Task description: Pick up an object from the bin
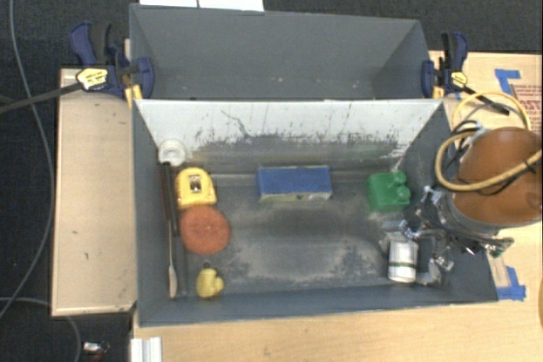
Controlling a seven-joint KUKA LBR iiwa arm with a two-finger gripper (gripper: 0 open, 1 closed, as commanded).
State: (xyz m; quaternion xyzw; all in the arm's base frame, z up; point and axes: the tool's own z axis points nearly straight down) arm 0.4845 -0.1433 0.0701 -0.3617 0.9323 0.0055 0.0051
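My gripper (422, 242) hangs low in the bin's front right corner, dark and partly hidden under the arm's wrist. A small silver-white cylinder (400, 260) stands upright right against its left side; I cannot tell whether it is held. A green block (389, 191) lies just behind the gripper, near the right wall.
A blue sponge-like block (294, 183) lies at the back middle. Along the left wall are a yellow tape measure (194, 187), a brown-orange round thing (204, 231), a small yellow piece (209, 282), a white cap (172, 153) and a long thin stick (170, 225).
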